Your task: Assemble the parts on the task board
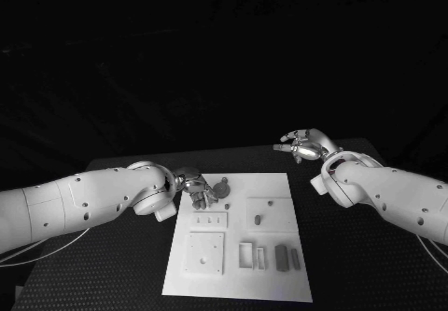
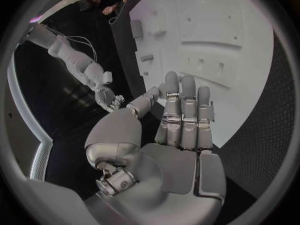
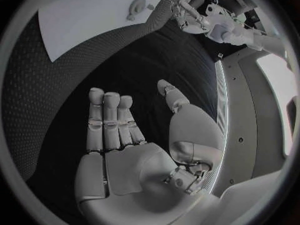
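Task board [image 1: 280, 285] — a white rectangular plate, long axis running away from the robot, lying between the two hands. Nearest on it stand raised square plates and slotted frames, with grey bars [image 1: 281, 256] upright beside them; farther off, a round grey part [image 1: 221, 189] lies just beside the left hand [image 1: 193, 188]. Left hand: fingers curled and together over the board's far left edge, holding nothing. Right hand [image 1: 303, 145]: beyond the far right corner — fingers extended, empty.

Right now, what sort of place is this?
Likely a robot test bench: a black table bearing a white task board with small grey parts, and the left hand and right hand over it.
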{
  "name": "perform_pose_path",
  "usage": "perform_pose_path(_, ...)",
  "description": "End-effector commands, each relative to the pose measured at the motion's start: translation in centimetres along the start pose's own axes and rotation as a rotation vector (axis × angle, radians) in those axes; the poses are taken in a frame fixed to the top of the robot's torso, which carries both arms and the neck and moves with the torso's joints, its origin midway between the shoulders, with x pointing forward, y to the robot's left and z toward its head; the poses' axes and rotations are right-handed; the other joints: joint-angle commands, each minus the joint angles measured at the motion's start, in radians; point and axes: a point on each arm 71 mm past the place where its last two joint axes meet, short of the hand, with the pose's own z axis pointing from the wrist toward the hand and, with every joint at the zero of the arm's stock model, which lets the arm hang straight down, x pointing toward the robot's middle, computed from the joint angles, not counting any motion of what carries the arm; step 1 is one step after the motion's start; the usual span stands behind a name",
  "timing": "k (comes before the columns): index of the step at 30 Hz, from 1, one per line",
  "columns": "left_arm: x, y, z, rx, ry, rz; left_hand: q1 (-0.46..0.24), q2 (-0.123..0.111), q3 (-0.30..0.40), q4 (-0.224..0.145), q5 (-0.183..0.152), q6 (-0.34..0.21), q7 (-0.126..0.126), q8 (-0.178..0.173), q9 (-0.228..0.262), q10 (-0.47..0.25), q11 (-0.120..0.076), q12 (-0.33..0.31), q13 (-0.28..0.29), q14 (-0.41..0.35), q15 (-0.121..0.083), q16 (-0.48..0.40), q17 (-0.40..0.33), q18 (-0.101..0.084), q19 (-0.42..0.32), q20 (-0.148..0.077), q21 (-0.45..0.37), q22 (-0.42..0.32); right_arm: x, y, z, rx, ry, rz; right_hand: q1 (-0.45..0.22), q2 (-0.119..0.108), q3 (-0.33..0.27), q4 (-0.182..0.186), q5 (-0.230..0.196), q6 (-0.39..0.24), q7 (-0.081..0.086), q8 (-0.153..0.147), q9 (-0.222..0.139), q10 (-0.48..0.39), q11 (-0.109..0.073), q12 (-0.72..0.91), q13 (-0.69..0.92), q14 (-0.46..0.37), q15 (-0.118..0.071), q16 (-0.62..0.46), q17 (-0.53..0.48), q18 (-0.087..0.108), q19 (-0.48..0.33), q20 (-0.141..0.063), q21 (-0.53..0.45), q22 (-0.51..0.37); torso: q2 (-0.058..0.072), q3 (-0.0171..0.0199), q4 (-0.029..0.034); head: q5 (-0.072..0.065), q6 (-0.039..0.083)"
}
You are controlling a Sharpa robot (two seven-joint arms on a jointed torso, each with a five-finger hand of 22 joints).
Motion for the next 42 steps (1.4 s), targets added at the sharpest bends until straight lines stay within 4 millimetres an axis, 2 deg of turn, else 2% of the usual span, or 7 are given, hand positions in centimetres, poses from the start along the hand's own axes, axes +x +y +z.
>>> perform_pose_path(1, 0.5, 0.6, -0.1, -0.082, 0.04, 0.083, 0.013, 0.007, -0.001, -0.003, 0.007, 0.032, -0.043, -0.001, 0.009, 0.036, -0.024, 0.16, 0.112, 0.055, -0.039, 0.077, 0.042, 0.024, 0.054, -0.066, 0.045, 0.013, -0.4, 0.1, 0.3, -0.016, -0.024, 0.054, 0.001, 0.008, -0.005, -0.009, 0.005, 0.025, 0.018, 0.006, -0.002, -0.106, 0.009, -0.005, -0.012, -0.005, 0.001, -0.003, -0.009, 0.052, -0.002, 0.003, -0.005, -0.001, 0.001, 0.0008, 0.0013, 0.001, -0.01)
perform_pose_path(5, 0.7, 0.7, -0.2, -0.108, 0.036, 0.093, 0.002, 0.006, 0.009, -0.005, 0.019, 0.039, -0.049, -0.008, 0.021, 0.009, -0.033, 0.305, 0.233, 0.067, -0.066, 0.158, 0.089, 0.025, 0.082, -0.092, 0.085, 0.021, -0.4, 0.1, 0.4, -0.014, -0.027, 0.054, 0.004, 0.014, -0.01, -0.019, 0.008, 0.026, 0.018, 0.006, -0.004, -0.105, 0.009, -0.002, -0.022, -0.004, 0.001, -0.003, -0.016, 0.052, -0.001, 0.004, -0.008, -0.002, 0.0, 0.0003, 0.0006, 0.003, -0.019)
perform_pose_path(7, 0.9, 0.7, -0.2, -0.118, 0.04, 0.1, -0.007, -0.001, 0.007, -0.007, 0.036, 0.041, -0.055, -0.012, 0.029, 0.002, -0.041, 0.407, 0.31, 0.092, -0.098, 0.229, 0.123, 0.033, 0.12, -0.116, 0.13, 0.035, -0.4, 0.1, 0.4, -0.015, -0.027, 0.054, 0.005, 0.015, -0.011, -0.022, 0.009, 0.026, 0.018, 0.007, -0.004, -0.105, 0.009, -0.002, -0.025, -0.004, 0.001, -0.003, -0.018, 0.052, -0.001, 0.005, -0.009, -0.002, 0.0, 0.0001, 0.0002, 0.002, -0.022)
perform_pose_path(14, 1.4, 0.3, 0.1, -0.132, 0.021, 0.187, -0.026, 0.012, 0.02, -0.006, 0.081, 0.05, -0.064, -0.013, 0.062, -0.031, -0.048, 0.568, 0.427, 0.118, -0.134, 0.323, 0.142, 0.039, 0.153, -0.149, 0.189, 0.04, -0.3, 0.4, 0.5, -0.017, -0.023, 0.056, 0.007, 0.02, -0.013, -0.028, 0.01, 0.027, 0.018, 0.007, -0.006, -0.106, 0.009, 0.001, -0.032, -0.004, 0.001, -0.003, -0.022, 0.052, 0.0, 0.005, -0.011, -0.001, 0.001, -0.0001, 0.0, 0.002, -0.033)
perform_pose_path(20, 1.8, 0.4, 0.3, -0.147, 0.025, 0.187, -0.032, 0.012, 0.024, -0.008, 0.102, 0.054, -0.067, -0.013, 0.075, -0.037, -0.051, 0.6, 0.444, 0.126, -0.142, 0.346, 0.139, 0.041, 0.168, -0.16, 0.209, 0.039, -0.1, 0.5, 0.6, -0.017, -0.017, 0.058, 0.008, 0.022, -0.014, -0.031, 0.01, 0.027, 0.018, 0.007, -0.007, -0.106, 0.009, 0.003, -0.035, -0.004, 0.001, -0.002, -0.024, 0.052, 0.001, 0.006, -0.011, -0.001, 0.0, 0.0008, -0.0003, 0.002, -0.041)
perform_pose_path(38, 1.8, 0.7, 0.6, -0.184, 0.044, 0.204, -0.09, 0.019, 0.03, -0.01, 0.235, 0.092, -0.08, 0.001, 0.115, -0.049, -0.063, 0.627, 0.443, 0.114, -0.142, 0.378, 0.124, 0.036, 0.15, -0.173, 0.24, 0.035, 0.1, 0.6, 0.7, -0.009, 0.001, 0.057, 0.019, 0.03, -0.015, -0.046, 0.011, 0.027, 0.019, 0.008, -0.011, -0.108, 0.009, 0.01, -0.048, -0.005, 0.001, 0.002, -0.032, 0.052, 0.003, 0.007, -0.014, 0.001, 0.0, 0.0009, -0.0002, 0.005, -0.052)
perform_pose_path(42, 1.9, 0.6, 0.6, -0.176, 0.037, 0.215, -0.119, 0.02, 0.034, -0.011, 0.305, 0.117, -0.09, 0.011, 0.133, -0.05, -0.072, 0.634, 0.438, 0.112, -0.141, 0.39, 0.118, 0.034, 0.145, -0.176, 0.25, 0.031, 0.1, 0.6, 0.7, -0.008, 0.001, 0.057, 0.021, 0.031, -0.015, -0.049, 0.013, 0.027, 0.019, 0.008, -0.012, -0.109, 0.009, 0.012, -0.05, -0.005, 0.002, 0.003, -0.033, 0.052, 0.003, 0.007, -0.014, 0.002, 0.0, 0.0003, -0.0006, 0.006, -0.053)
